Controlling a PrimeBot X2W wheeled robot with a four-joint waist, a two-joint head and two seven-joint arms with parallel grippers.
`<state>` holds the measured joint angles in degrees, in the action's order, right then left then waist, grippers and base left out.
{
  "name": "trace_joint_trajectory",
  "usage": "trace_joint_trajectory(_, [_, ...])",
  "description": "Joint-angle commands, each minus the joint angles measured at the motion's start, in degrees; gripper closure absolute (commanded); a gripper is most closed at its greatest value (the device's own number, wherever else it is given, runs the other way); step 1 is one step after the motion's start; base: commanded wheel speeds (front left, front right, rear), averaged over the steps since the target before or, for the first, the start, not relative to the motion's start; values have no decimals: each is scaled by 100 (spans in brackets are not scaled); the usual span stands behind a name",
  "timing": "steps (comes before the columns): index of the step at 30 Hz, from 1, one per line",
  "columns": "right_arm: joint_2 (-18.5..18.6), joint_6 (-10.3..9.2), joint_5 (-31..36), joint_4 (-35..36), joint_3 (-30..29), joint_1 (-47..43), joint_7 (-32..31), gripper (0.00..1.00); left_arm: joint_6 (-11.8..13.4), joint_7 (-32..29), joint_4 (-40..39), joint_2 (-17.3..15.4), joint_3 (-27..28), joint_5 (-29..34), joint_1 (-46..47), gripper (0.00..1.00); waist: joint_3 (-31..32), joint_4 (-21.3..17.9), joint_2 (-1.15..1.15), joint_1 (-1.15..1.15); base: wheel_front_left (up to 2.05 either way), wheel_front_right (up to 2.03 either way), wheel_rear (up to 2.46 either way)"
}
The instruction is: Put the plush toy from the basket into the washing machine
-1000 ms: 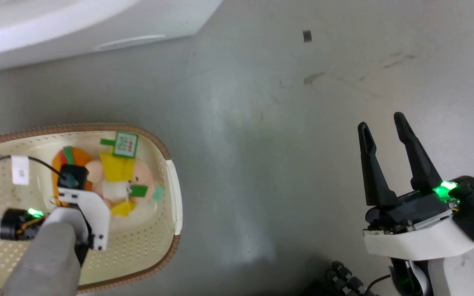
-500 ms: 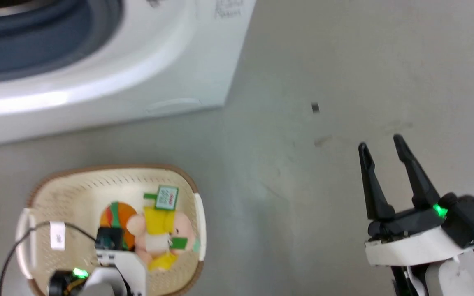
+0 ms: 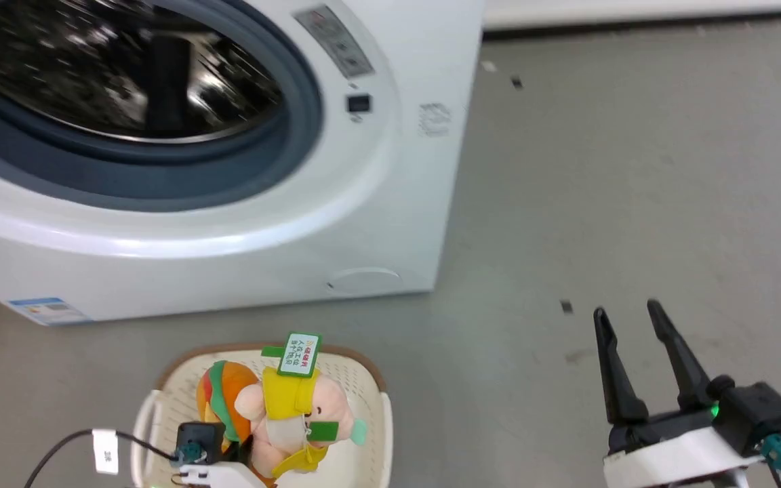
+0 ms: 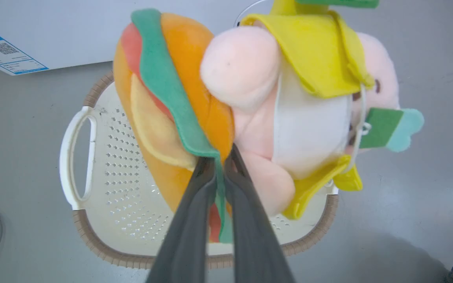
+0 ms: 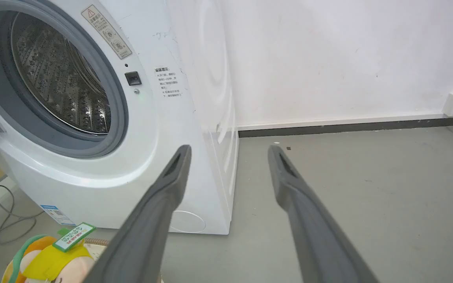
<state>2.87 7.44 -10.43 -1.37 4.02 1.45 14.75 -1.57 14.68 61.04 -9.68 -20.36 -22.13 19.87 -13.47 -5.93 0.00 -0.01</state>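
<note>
You have the washer (image 3: 404, 203) across the upper left of the head view, white front facing the robot. Its porthole is open, with a grey gasket (image 3: 295, 135) around a shiny perforated drum (image 3: 112, 81). The rest is grey floor (image 3: 601, 169). The basket (image 3: 371, 379) sits on the floor just in front of the washer, near it but not touching, at the lower left of the head view. The toy (image 3: 282, 413) is not in the washer. In the left wrist view it hangs above the basket's perforated bottom (image 4: 108, 173), clear of it, held by the left gripper (image 4: 220, 157). Left jaws are almost together, pinching the green-and-orange striped edge of the toy's back part, with the pink body and yellow bib off to one side of the fingers (image 4: 195, 220). The right gripper (image 3: 626, 310) sits low right in the head view over bare floor, well apart from basket and toy. Its jaws are spread wide with nothing between them, and in the right wrist view they frame the washer's right front corner. Small stuff: a blue-white sticker (image 3: 45, 310) at the washer's lower left, and a green-white tag (image 3: 299, 354) standing up off the top of the toy.
</note>
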Motion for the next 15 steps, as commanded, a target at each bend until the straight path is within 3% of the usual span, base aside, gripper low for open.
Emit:
trace_joint_trajectory(1, [0,5,57,-36,-1,-117,25,0,56,30,-248,-13,47,54,-214,100,439,363,0,1,0,0,0])
trace_joint_trajectory(15, [0,5,22,-79,-14,-487,25,0,330,31,-2785,-88,562,267,-1347,100,1050,650,0,1,0,0,0])
